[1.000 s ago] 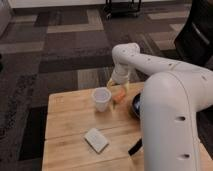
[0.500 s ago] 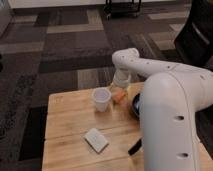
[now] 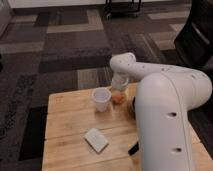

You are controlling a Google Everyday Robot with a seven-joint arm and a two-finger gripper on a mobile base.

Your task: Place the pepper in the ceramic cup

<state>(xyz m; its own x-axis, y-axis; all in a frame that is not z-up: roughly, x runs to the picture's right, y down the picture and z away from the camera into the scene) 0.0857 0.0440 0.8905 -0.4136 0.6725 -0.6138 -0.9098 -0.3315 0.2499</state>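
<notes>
Gripper [image 3: 119, 91] lower over pepper [image 3: 118, 99], cup [image 3: 101, 99] beside, pad [image 3: 96, 140] apart

One cup [image 3: 101, 98], one pepper [image 3: 118, 99] — one hand [image 3: 119, 88] above

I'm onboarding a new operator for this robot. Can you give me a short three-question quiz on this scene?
1. True or false: the pepper is already inside the ceramic cup.
2. Where is the gripper? A) right over the pepper; B) over the cup's mouth; C) off the table, over the carpet.
3. What lies on the wooden table in front of the cup, nearer the camera?

Key: 1 false, it is outside, right of the cup in the picture. 2 A. 3 a flat white rectangular object.
</notes>
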